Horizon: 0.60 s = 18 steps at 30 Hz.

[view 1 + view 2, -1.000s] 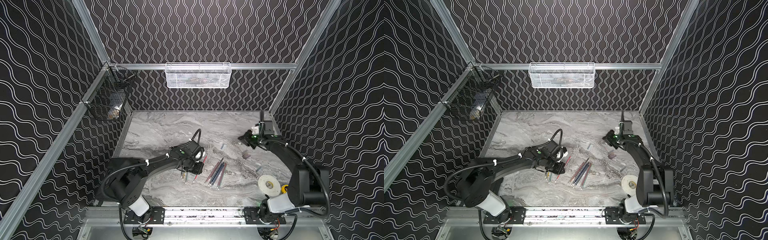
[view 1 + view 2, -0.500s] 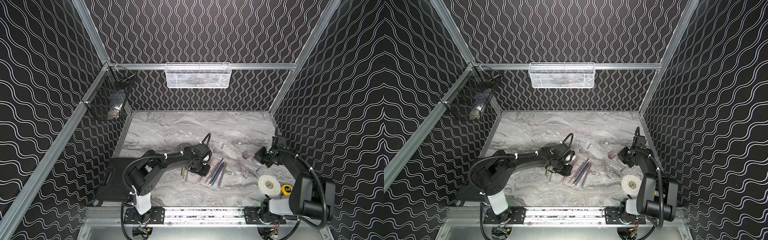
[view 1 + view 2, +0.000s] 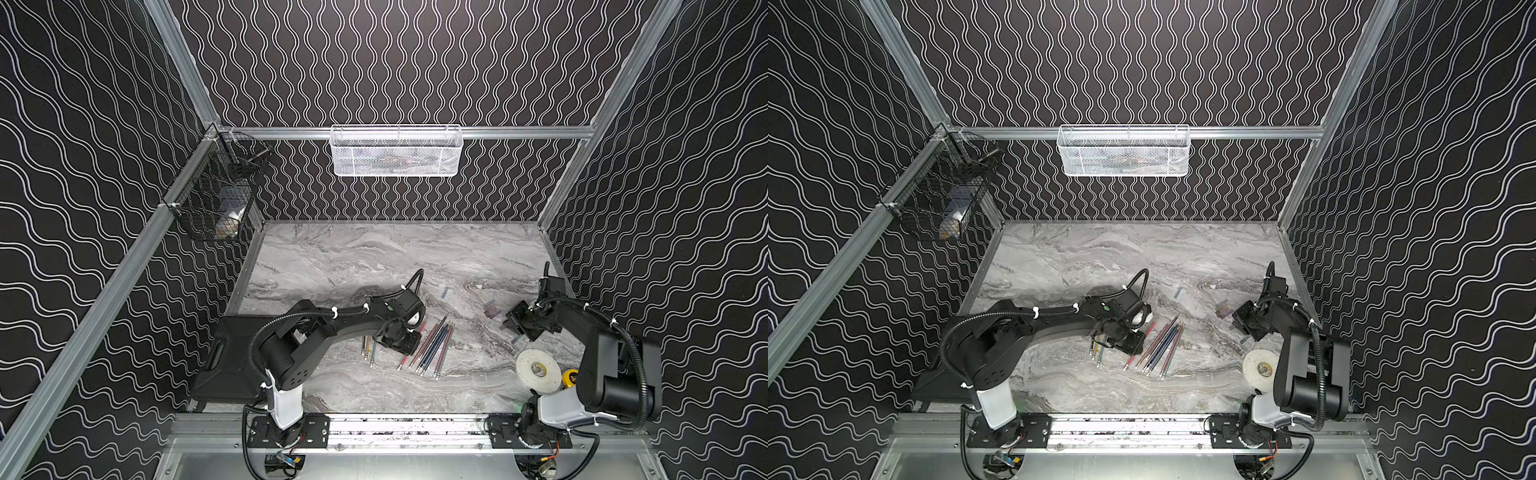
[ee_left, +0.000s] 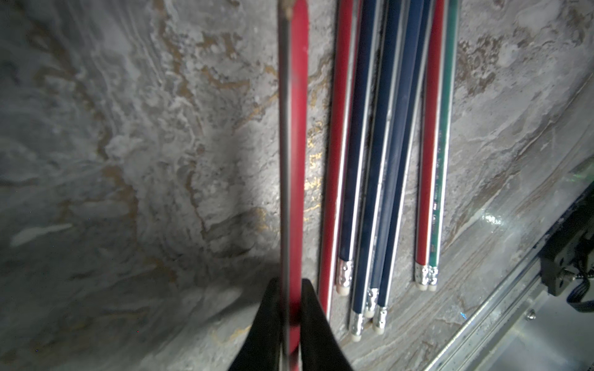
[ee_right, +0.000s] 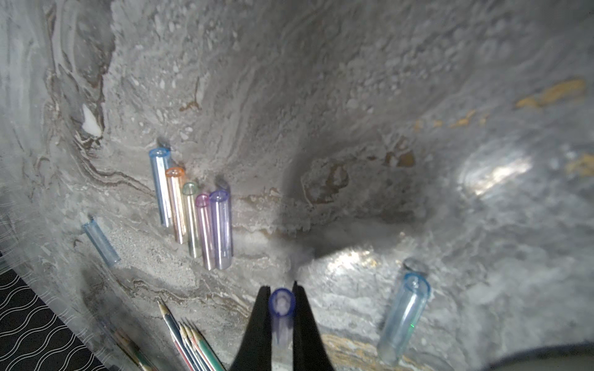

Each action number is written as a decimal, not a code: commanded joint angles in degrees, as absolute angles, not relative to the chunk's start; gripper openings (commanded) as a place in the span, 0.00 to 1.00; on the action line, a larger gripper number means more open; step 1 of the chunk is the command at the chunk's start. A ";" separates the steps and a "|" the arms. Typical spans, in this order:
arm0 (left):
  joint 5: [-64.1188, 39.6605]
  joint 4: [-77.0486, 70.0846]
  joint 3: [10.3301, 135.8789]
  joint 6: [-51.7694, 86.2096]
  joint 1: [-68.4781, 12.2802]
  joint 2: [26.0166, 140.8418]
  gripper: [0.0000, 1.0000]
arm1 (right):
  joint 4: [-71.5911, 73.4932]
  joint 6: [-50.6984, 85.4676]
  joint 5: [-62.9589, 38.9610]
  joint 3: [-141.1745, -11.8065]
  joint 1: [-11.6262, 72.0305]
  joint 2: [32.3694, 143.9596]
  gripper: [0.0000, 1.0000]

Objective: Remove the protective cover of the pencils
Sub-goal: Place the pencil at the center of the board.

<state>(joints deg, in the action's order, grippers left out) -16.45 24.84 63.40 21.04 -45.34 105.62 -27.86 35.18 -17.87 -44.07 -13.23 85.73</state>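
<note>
Clutter: white tape roll (image 3: 538, 370) and small yellow item (image 3: 569, 377) by the right arm's base; flat black case (image 3: 226, 365) under the left arm's elbow. Five tinted caps (image 5: 196, 218) lie side by side in a row, loose pale-blue caps (image 5: 403, 321) lie apart from it.

pencils (image 3: 432, 349): fanned mid-table toward the front, eraser ends to the front rail, tips bare. A few more pencils lie just left of the left gripper (image 3: 401, 338), whose body hides part of the red pencil (image 4: 294, 144) in both top views.

Left arm is stretched low toward centre, fingers opening around the red pencil. Right arm is folded, elbow high. The right gripper (image 5: 281, 295) sits low near the right wall, pinching a blue cap (image 5: 282, 305) end-on.

Grey marble-look table (image 3: 353, 257), black wavy-line walls. White mesh basket (image 3: 397, 151) on the back rail, black wire basket (image 3: 212, 199) on the left. Basket contents too dim to identify.
</note>
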 commanded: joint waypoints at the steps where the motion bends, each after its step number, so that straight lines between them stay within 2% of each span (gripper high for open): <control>1: -16.61 24.37 63.59 20.33 -45.44 105.95 0.17 | -26.92 35.68 -18.19 -44.00 -13.21 85.96 0.02; 11: -15.26 25.83 64.49 21.07 -45.44 103.71 0.23 | -26.46 35.33 -19.25 -43.95 -13.24 86.23 0.12; 18: -9.00 29.93 65.60 21.02 -45.10 99.31 0.29 | -26.47 35.07 -19.47 -44.16 -13.26 85.52 0.21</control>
